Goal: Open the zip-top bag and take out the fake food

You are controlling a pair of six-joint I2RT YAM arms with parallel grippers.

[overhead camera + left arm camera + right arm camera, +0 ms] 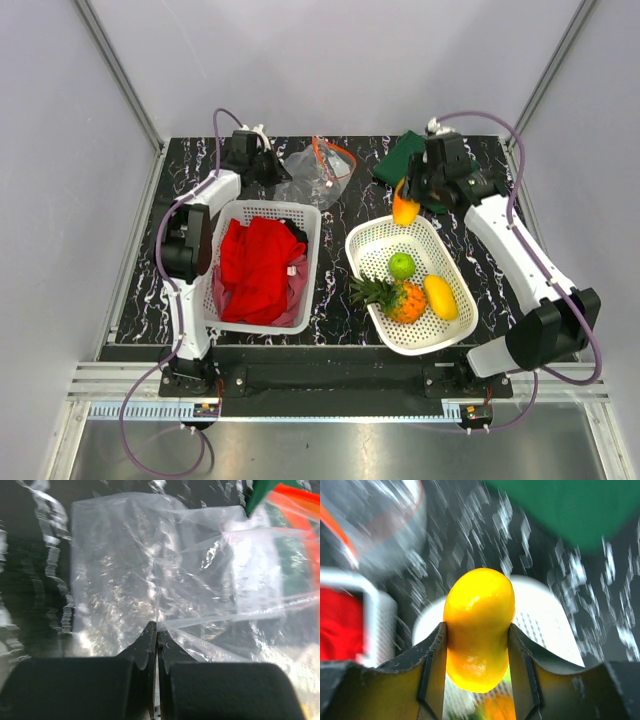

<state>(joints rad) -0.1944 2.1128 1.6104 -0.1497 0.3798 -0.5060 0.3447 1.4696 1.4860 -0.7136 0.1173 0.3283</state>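
Note:
The clear zip-top bag (318,175) (165,575) lies at the back of the table, its red-orange zip strip (300,510) at the far side. My left gripper (262,166) (157,626) is shut on the bag's left side. An orange-yellow oblong piece of fake food (404,209) (478,630) hangs above the far rim of the oval white basket (372,236), with my right gripper (408,198) (478,630) shut on it. Inside that basket lie a green round fruit (401,265), a pineapple (398,298) and a yellow piece (440,296).
A rectangular white basket (306,216) (380,615) holding a red cloth (260,265) stands at the left. A green cloth (399,158) (570,510) lies at the back right, behind the right wrist.

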